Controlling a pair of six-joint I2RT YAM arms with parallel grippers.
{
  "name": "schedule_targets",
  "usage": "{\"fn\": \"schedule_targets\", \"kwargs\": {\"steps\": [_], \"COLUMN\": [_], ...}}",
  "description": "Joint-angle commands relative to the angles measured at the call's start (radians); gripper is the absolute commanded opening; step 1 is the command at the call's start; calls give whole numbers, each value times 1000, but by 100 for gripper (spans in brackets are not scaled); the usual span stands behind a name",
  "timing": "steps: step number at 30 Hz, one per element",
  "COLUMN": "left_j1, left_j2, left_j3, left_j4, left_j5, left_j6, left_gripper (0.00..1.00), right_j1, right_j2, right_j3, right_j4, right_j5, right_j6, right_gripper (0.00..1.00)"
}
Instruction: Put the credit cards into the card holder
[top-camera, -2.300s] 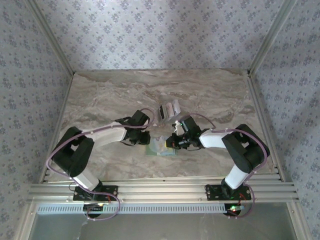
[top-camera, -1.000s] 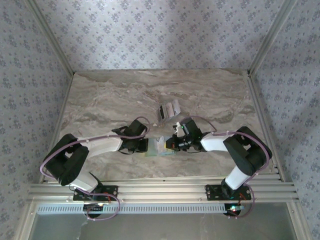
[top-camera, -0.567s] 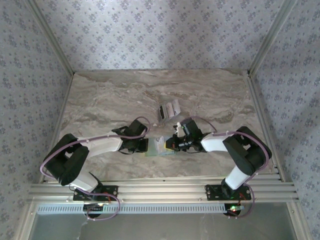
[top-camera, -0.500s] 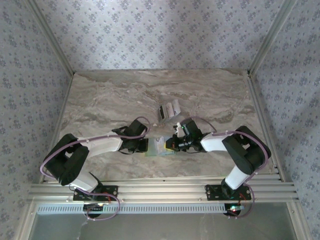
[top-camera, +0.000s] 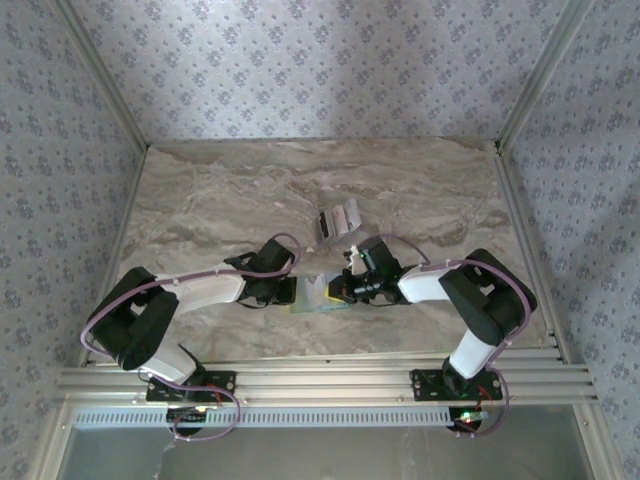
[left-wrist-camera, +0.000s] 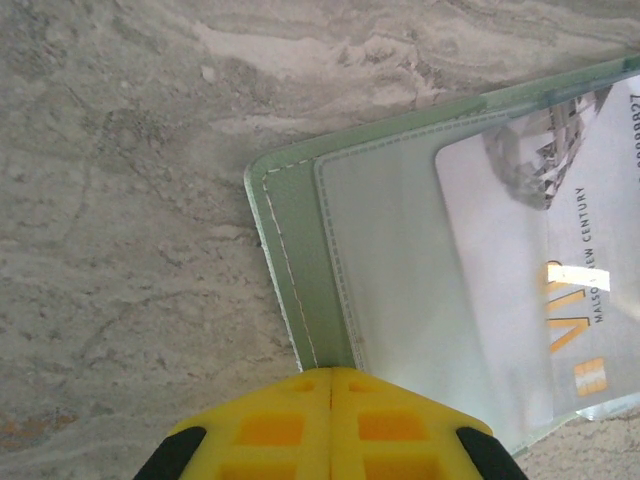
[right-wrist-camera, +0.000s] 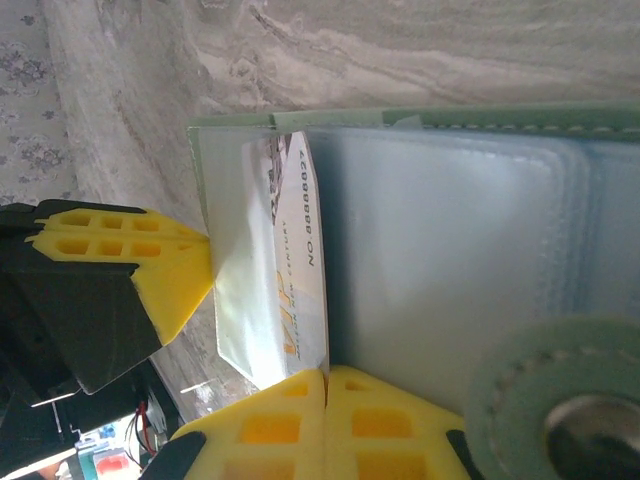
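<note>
Since the card holder (left-wrist-camera: 300, 260) is basically a thin, soft sleeve, it can be expected to weigh next to nothing and to skate or curl on the marble-look table (top-camera: 220, 190) unless it's pinned down. It's laid flat near the front of the table, right between the two grippers. Looks-wise: pale sage green, matte, light stitching round a rounded corner, with a clear plastic pocket on top. A flap with a metal snap (right-wrist-camera: 575, 415) can be seen in the right wrist view.

One credit card (left-wrist-camera: 540, 270), glossy silvery-white with gold lettering, is sitting partway inside that clear pocket. It's judged to be stiff, slick and very thin, so it's best taken by an outer edge and slid in flat. Squeezing it across the middle isn't advised.

The right gripper (right-wrist-camera: 326, 385) is clenched, and the card's edge runs straight into the seam between its fingers, so the card is taken to be pinched there. The left gripper (left-wrist-camera: 330, 385) is closed too, with its tips touching the holder's edge; nothing is seen between the fingers.

A few spare cards (top-camera: 336, 219) are bunched further back, well apart from the holder.
</note>
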Motion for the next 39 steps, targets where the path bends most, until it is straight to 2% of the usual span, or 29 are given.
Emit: {"fn": "schedule_targets", "kwargs": {"steps": [1, 14, 21, 25, 33, 35, 39], "left_j1": [-10, -9, -10, -9, -9, -8, -4], "left_j2": [78, 83, 85, 85, 73, 73, 68], "left_j3": [-27, -27, -24, -26, -36, -33, -23], "left_j4": [14, 22, 27, 26, 15, 9, -20], "left_j5": [-25, -19, -14, -17, -24, -14, -20], "left_j6": [1, 2, 0, 0, 7, 13, 34], "left_gripper": [6, 6, 6, 6, 6, 6, 6], "right_j1": [21, 85, 141, 145, 125, 116, 110], "right_j2": [23, 70, 85, 75, -48, -76, -106], "right_j3": [27, 74, 137, 152, 205, 230, 295], "right_j4": [-10, 26, -58, -134, -455, -541, -674], "right_j5": [18, 67, 112, 135, 262, 309, 400], "right_j6": [18, 50, 5, -38, -194, -231, -334], "right_gripper": [0, 0, 3, 10, 38, 42, 44]}}
